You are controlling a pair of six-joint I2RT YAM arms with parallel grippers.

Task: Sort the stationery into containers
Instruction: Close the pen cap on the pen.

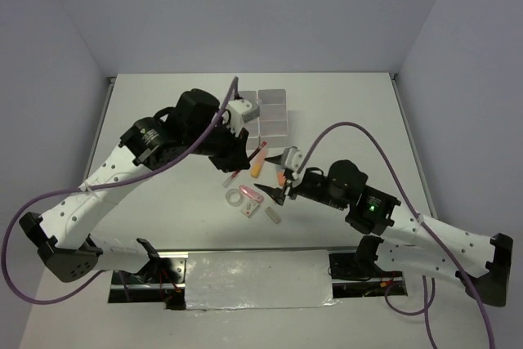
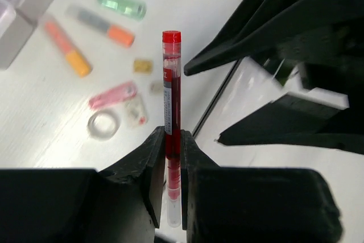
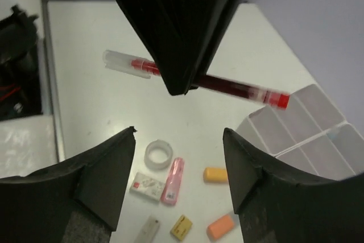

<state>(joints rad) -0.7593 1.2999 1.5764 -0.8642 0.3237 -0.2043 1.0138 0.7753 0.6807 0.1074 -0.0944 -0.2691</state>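
Closest to the lens, the left gripper (image 2: pixel 172 136) is clamped on the red pen (image 2: pixel 171 95), pinching it low on the barrel so that the clear tail pokes out behind the fingers (image 2: pixel 152 163) and the long red-capped end juts ahead. The pen is off the table (image 1: pixel 163 226), held in the air just on the near side of the containers (image 1: pixel 274 112), whose white compartments show in the right wrist view beyond its red cap.

Next out, the right gripper (image 3: pixel 179 135) hovers with its jaws spread wide and nothing between them, close beside the left one. Below it lie the loose pieces: the tape ring (image 3: pixel 158 155), the pink box cutter and an orange highlighter (image 3: pixel 220 227). A green highlighter (image 2: pixel 120 4) lies farther off, nearer the boxes.

Trouble seems likeliest from that off-centre hold. With so much pen hanging forward, a bump could swing it in the pads or let it slide out. If lowered level, it may catch a dividing wall and come to rest across two compartments. The two arms also work very near each other, so a careless reach by either could knock the pen or the other wrist.
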